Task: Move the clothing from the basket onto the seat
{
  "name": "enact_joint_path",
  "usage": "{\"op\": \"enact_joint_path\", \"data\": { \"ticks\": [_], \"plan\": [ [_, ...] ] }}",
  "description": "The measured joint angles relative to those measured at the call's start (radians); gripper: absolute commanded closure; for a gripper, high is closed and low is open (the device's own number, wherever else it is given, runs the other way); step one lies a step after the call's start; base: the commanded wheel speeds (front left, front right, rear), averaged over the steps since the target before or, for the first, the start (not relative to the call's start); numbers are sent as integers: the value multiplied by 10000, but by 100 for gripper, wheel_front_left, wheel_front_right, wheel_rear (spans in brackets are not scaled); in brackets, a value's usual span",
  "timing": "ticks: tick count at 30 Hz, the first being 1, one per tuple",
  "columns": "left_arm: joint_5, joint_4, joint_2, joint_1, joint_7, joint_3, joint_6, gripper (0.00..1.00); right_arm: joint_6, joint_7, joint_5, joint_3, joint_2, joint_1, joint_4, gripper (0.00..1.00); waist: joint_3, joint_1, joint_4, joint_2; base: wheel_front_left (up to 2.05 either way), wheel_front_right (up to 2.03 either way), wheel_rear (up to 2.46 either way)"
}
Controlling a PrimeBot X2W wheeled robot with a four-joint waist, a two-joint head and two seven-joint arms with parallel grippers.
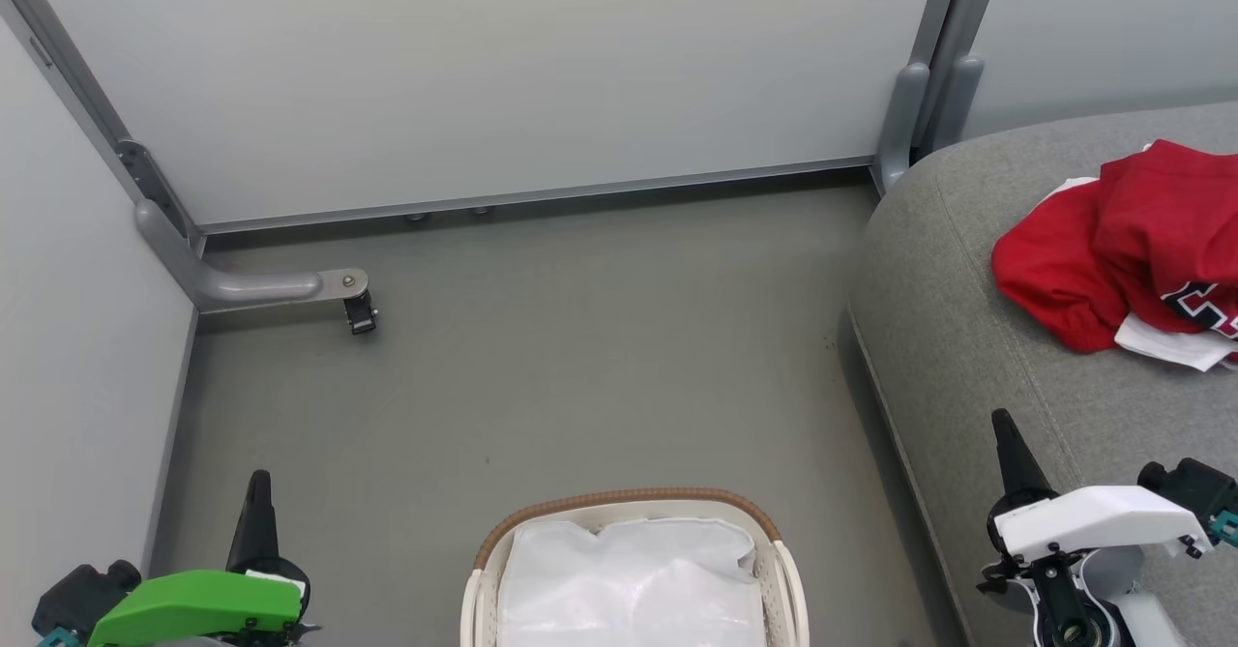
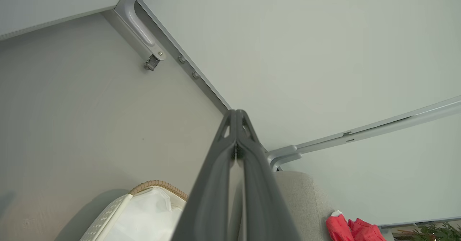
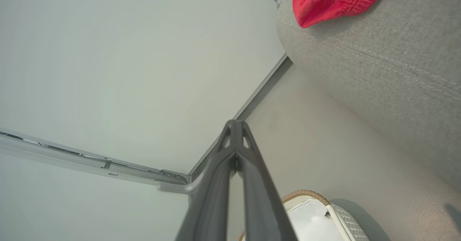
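the red clothing (image 1: 1127,241) lies bunched on the grey seat (image 1: 967,338), apart from the basket (image 1: 633,570), while the left gripper (image 2: 236,116) and right gripper (image 3: 236,125) hang empty, jaws pressed together

You've got 2 mismatched wrist shells: the left gripper (image 1: 259,492) has a bright green cover (image 1: 203,603), the right gripper (image 1: 1006,439) a white cover (image 1: 1098,516). Each cover ends outboard in a black housing (image 1: 82,594) with a teal connector (image 1: 1226,526) beside it. Small dark screws (image 1: 250,621) dot the cover edges. The fingers (image 2: 212,190) are long, dark grey and tapering, with 2 triangular cut-outs near the tips.
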Motion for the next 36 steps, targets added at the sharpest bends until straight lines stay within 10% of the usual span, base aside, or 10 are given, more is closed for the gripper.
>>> {"op": "enact_joint_path", "data": {
  "ticks": [36],
  "plan": [
    [-3066, -431, -128, -378, 886, 253, 0, 100, -2, 882, 3432, -301, -31, 45, -483, 100, -29, 1, -105, 0, 0, 0, 0]
  ]
}}
